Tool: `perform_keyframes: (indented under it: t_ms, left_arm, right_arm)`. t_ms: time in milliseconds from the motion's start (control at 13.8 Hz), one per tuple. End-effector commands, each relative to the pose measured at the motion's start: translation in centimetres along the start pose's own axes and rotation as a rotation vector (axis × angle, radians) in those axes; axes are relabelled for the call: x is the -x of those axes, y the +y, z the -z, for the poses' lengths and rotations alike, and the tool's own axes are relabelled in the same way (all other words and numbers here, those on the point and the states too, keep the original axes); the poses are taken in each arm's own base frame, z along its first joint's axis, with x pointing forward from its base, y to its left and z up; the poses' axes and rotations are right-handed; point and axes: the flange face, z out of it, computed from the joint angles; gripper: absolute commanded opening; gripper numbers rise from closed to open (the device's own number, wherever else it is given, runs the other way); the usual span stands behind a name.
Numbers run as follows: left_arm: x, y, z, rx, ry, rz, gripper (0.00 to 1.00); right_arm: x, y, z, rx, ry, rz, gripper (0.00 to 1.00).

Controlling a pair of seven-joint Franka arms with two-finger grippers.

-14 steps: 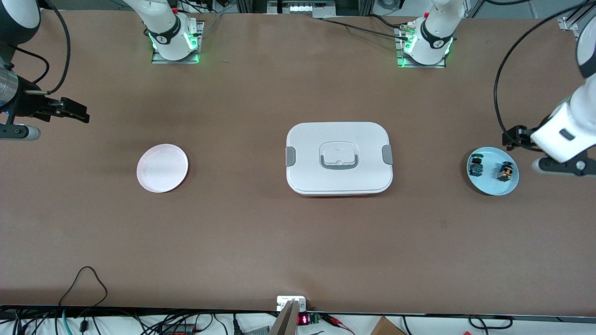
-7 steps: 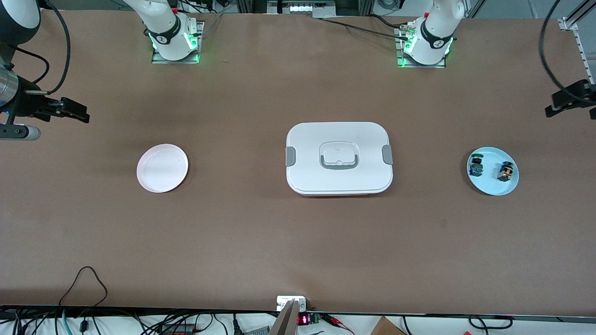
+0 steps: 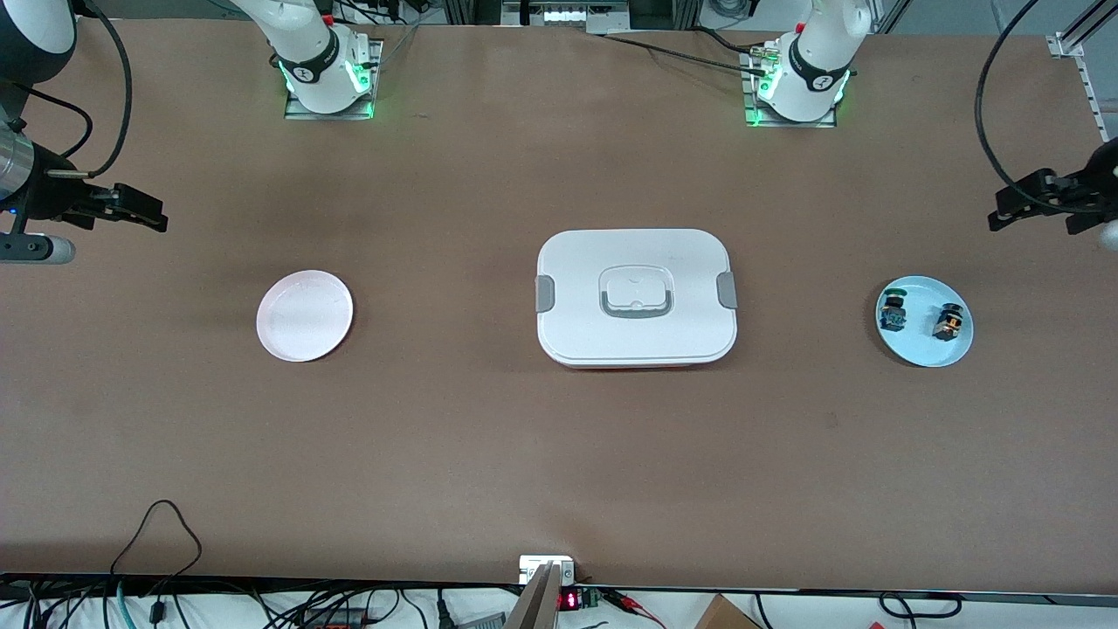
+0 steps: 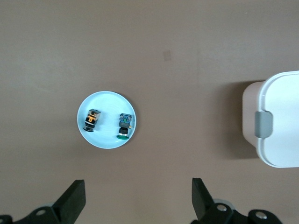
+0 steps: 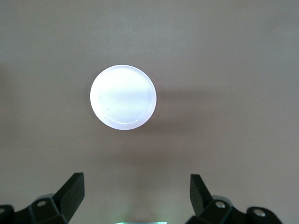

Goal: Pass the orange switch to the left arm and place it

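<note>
with box (image 3: 637,298) between plates

Both arms are parked way out at the edges of the front view, up in the air. The left gripper (image 3: 1004,208) sits at the right edge, upper half, fingers spread wide. The right gripper (image 3: 148,211) is at the left edge, same height, also spread wide.
</note>
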Motion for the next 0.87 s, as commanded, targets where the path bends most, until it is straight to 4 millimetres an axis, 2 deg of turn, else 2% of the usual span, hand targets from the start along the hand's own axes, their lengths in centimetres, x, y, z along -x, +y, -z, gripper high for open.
perform_keyframes:
  t_ms: [0,144,433,794]
  left_arm:
    - [1.5,0.2,-0.8,-0.034,0.019,0.005,1.00]
    - [1.5,0.3,-2.3,-0.036,0.038,0.002,1.00]
    - [1.1,0.4,-2.4,-0.037,0.030,-0.007,1.00]
    - [1.0,0.5,-2.1,-0.036,0.035,-0.010,1.00]
  right_arm:
    - [1.3,0.1,0.2,-0.018,0.029,0.002,1.00]
    - [2.5,-0.9,-0.1,-0.015,0.054,-0.002,1.00]
    - [2.3,-1.1,0.5,-0.005,0.059,0.012,1.00]
    - [0.4,-0.9,0.9,-0.015,0.059,0.009,1.00]
